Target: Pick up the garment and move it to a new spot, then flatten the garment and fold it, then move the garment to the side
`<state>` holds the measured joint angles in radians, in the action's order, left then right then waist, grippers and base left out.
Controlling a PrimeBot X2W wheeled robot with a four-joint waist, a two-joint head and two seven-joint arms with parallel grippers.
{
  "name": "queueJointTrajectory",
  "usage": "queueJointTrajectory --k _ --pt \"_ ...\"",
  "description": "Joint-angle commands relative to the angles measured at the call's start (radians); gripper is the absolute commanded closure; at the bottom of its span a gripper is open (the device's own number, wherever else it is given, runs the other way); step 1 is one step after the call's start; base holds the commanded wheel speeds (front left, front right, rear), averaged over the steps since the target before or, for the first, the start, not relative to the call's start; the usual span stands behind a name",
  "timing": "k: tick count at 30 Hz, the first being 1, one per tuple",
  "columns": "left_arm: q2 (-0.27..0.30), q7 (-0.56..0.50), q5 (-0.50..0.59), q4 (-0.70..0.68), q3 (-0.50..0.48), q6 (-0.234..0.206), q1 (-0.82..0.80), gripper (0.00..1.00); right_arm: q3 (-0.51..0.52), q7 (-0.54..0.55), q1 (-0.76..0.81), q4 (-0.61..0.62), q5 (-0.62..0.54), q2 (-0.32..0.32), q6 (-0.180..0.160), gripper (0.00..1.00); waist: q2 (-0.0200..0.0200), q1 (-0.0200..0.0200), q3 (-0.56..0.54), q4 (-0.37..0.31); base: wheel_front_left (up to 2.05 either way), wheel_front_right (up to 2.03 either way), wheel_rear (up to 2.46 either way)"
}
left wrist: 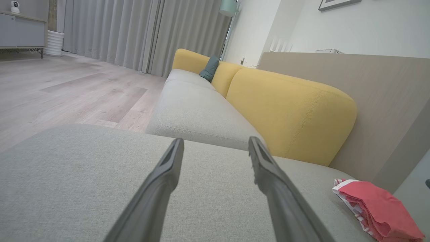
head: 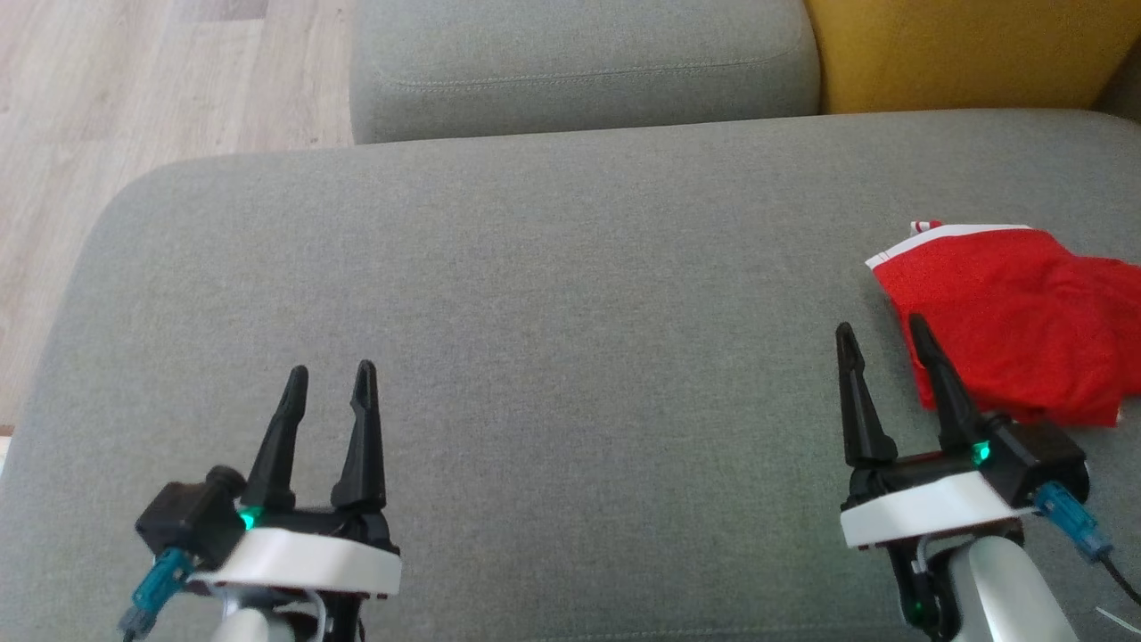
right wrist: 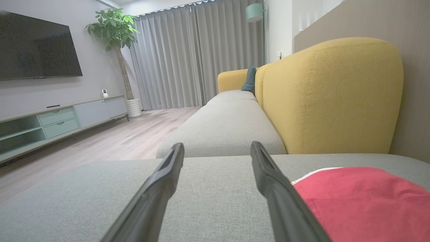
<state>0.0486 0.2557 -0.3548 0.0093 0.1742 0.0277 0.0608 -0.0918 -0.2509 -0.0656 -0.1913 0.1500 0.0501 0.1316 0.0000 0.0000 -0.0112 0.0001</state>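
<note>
The red cloth garment with white trim [head: 1016,321] lies folded at the right side of the grey fabric sofa seat [head: 535,312], so the task looks finished or nearly so. Both the left gripper [head: 330,383] and the right gripper [head: 882,334] hold their jaws released and empty; next they need only back away.

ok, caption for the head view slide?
Both open hands, left and right, hover over the grey fabric sofa seat beside the red folded garment.

Garment at our right, grippers side by side on the near cushion

We see the garment [head: 1016,321] lying on the seat cushion [head: 535,312] toward its right edge, just beside and ahead of our right gripper [head: 882,343]; our left gripper [head: 330,383] hangs well apart to the left, a second cushion [head: 579,71] lies behind, a backrest [head: 963,49] to its right, the floor [head: 134,107] on the left.
</note>
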Motion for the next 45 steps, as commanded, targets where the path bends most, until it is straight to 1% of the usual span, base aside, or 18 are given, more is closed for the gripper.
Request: queueJointTrajectory --k 1,10,22,23,27,45 --pt "0.002 0.006 -0.007 -0.044 -0.045 0.001 -0.029 0.0 -0.026 -0.011 -0.011 0.038 0.008 0.0 -0.001 0.0 0.0 0.0 0.0 -0.001 0.0 0.0 0.0" --pt "0.002 0.006 -0.001 -0.05 -0.055 -0.002 -0.026 0.0 -0.028 -0.011 -0.008 0.037 0.012 0.0 -0.001 0.0 0.0 0.0 -0.002 -0.004 0.0 0.0 0.0" --pt "0.002 0.006 -0.015 -0.049 -0.051 0.005 -0.025 0.0 -0.031 -0.011 -0.008 0.032 0.015 0.0 -0.001 0.0 0.0 0.0 0.002 -0.009 0.0 0.0 0.0" --pt "0.0 0.0 -0.011 -0.011 -0.022 0.0 0.0 1.0 -0.003 0.0 0.018 0.0 0.009 0.0 0.0 1.0 0.0 0.0 0.002 -0.009 0.0 0.0 0.0" --pt "-0.001 -0.001 -0.018 0.051 -0.02 0.0 0.017 1.0 -0.003 0.002 0.037 -0.056 0.016 -0.001 0.0 1.0 0.0 0.0 0.002 -0.009 0.0 0.0 0.0" --pt "0.011 -0.042 -0.21 0.079 -0.044 0.014 -0.01 1.0 0.012 0.043 0.026 -0.055 0.238 0.01 0.0 1.0 0.0 0.0 0.004 -0.008 0.0 0.0 0.0"
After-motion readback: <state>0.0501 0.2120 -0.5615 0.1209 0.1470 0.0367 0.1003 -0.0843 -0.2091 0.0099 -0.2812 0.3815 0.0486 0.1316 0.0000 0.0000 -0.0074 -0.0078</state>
